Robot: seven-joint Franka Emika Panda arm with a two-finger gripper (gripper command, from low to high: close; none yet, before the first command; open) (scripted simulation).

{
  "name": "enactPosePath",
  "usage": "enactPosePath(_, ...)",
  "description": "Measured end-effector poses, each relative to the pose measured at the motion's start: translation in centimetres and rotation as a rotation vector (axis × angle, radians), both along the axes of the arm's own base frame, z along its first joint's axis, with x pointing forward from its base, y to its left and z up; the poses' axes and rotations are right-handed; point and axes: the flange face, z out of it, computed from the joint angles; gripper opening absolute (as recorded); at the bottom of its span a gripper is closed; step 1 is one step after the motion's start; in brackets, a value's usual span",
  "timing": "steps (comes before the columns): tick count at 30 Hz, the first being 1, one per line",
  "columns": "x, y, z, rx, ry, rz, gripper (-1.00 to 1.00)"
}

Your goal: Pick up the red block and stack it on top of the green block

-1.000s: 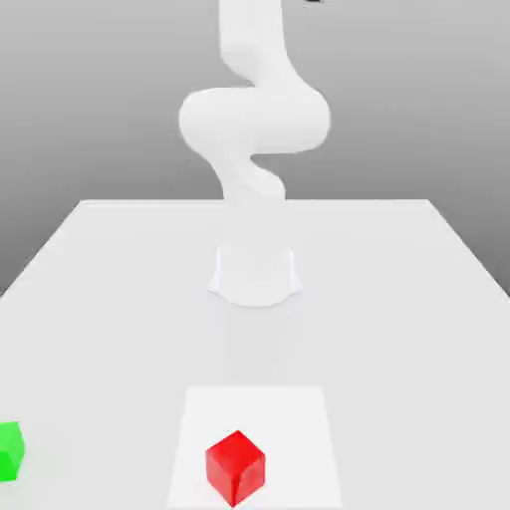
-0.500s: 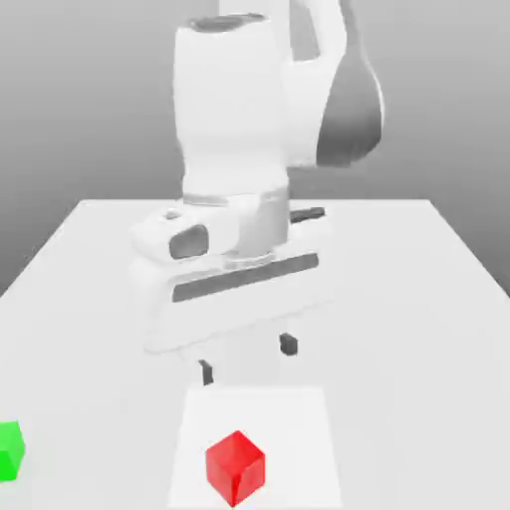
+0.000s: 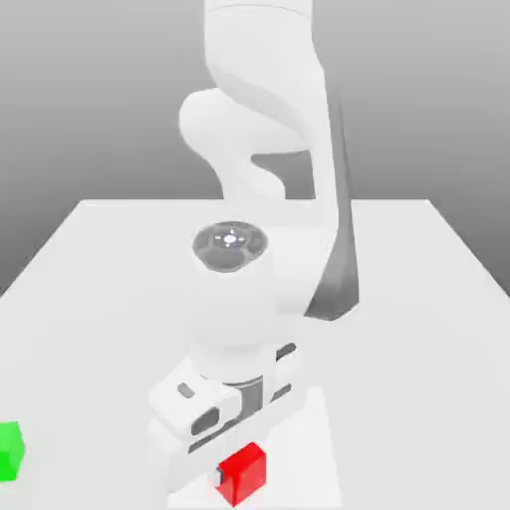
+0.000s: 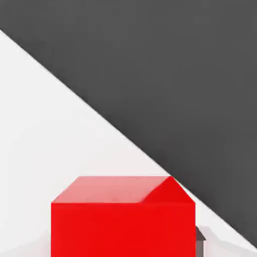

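The red block (image 3: 244,476) sits on the table near the front edge, on a lighter square patch. My gripper (image 3: 239,460) has come down over it, and the hand covers the block's top in the exterior view. The fingers stand open on either side of the block, and a dark fingertip (image 4: 201,234) shows just beside one face. In the hand view the red block (image 4: 123,216) is very close, resting on the white surface. The green block (image 3: 8,450) lies at the exterior view's far left, well apart from the gripper.
The white table (image 3: 418,299) stretches back to the arm's base. The arm's bulky links (image 3: 259,259) hang over the table's middle, above the red block. The lighter square patch (image 3: 321,438) marks the front centre.
The arm has swung forward and dropped. The hand went from above the table's middle down onto the red block. Neither block has moved.
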Motion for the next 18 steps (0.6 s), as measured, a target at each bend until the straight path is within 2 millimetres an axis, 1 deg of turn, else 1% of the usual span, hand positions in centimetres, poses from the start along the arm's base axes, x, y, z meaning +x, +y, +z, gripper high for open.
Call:
enactPosePath(1, 0.0, 0.0, 0.4, 0.000, 0.000, 0.001, -1.00)
enactPosePath(2, 0.1, 0.0, 1.3, 0.000, -0.001, 0.002, -1.00)
enactPosePath(5, 0.1, 0.0, 4.7, 0.000, -0.001, 0.001, -1.00)
enactPosePath(6, 0.1, -0.3, 5.8, 0.000, 0.000, -0.011, -1.00)
enactPosePath(8, 0.7, -4.9, 6.8, 0.001, 0.003, -0.177, -1.00)
enactPosePath(10, 0.8, -9.8, 7.4, 0.001, 0.006, -0.351, -1.00)
enactPosePath(12, 0.3, -14.8, 8.0, 0.002, 0.007, -0.524, -1.00)
enactPosePath(15, -1.3, -22.3, 8.8, 0.002, 0.004, -0.784, -1.00)
enactPosePath(16, -1.9, -24.8, 8.5, 0.002, 0.002, -0.870, -1.00)
enactPosePath(17, -2.5, -27.3, 7.4, 0.002, 0.001, -0.956, -1.00)
enactPosePath(18, -2.9, -28.7, 6.0, 0.001, -0.001, -1.004, -1.00)
